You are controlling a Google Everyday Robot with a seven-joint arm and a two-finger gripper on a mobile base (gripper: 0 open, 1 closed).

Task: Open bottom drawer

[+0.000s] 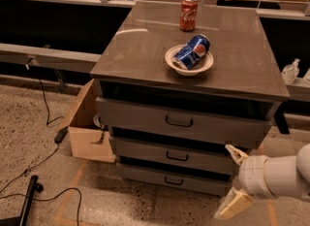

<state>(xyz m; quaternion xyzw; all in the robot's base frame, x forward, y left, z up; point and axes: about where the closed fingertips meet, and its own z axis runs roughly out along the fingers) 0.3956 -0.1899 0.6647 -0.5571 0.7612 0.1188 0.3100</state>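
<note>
The bottom drawer (169,180) is the lowest of three grey cabinet drawers, with a small dark loop handle (173,181). Its front sits close under the middle drawer (177,155), about flush with it. My gripper (233,181) is at the lower right, to the right of the cabinet's front corner, level with the middle and bottom drawers. Its two cream fingers (234,153) are spread wide apart with nothing between them. It is apart from the handle.
A grey cabinet top (145,50) holds a red cola can (188,13) and a white bowl (189,61) with a blue Pepsi can lying in it. An open cardboard box (85,133) stands left of the cabinet. Black cables (29,171) lie on the speckled floor.
</note>
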